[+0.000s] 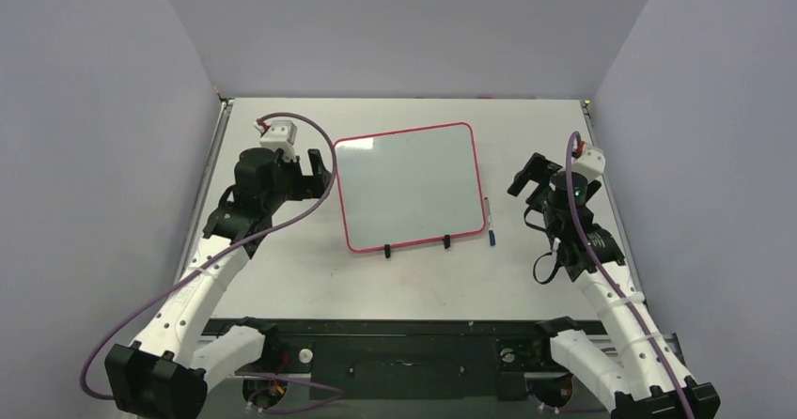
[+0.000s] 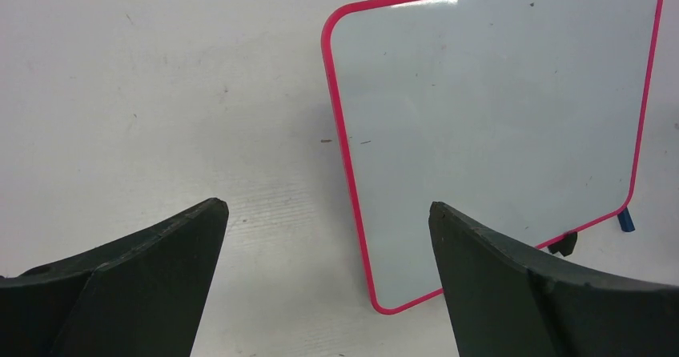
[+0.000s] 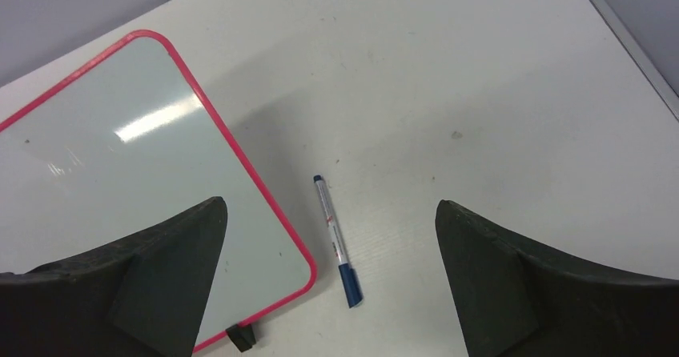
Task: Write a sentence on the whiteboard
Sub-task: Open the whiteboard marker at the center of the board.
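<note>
The two arm bases (image 1: 240, 344) are nearest, at the bottom of the top view, on a black rail (image 1: 404, 353). From there the white arms go up the frame on both sides.

The left gripper (image 1: 320, 167) is at the middle left of the top view, just beside the left edge of the whiteboard (image 1: 411, 186) and not touching it. Its jaws stand wide apart and hold nothing. In the left wrist view its two dark fingers (image 2: 160, 277) fill the lower corners, and between them are bare table and one rounded corner of the board.

The right gripper (image 1: 523, 177) is at the middle right of the top view, near the right edge of the board but apart from it. Its jaws are also spread wide and are empty.

The whiteboard lies face up on the white table (image 1: 282, 278), in the centre of the top view, a little turned. It has a glossy white surface with a few small dark specks, and a thin red-pink frame. Two small black feet (image 1: 386, 250) sit on the edge that is lowest in the frame.

A marker (image 3: 336, 241) lies on the table just beside the right edge of the board, with a narrow strip of table between them. In the right wrist view it is at the lower centre, between the two fingers in the picture. Its barrel is white and its dark blue end points to the bottom of the frame.
</note>
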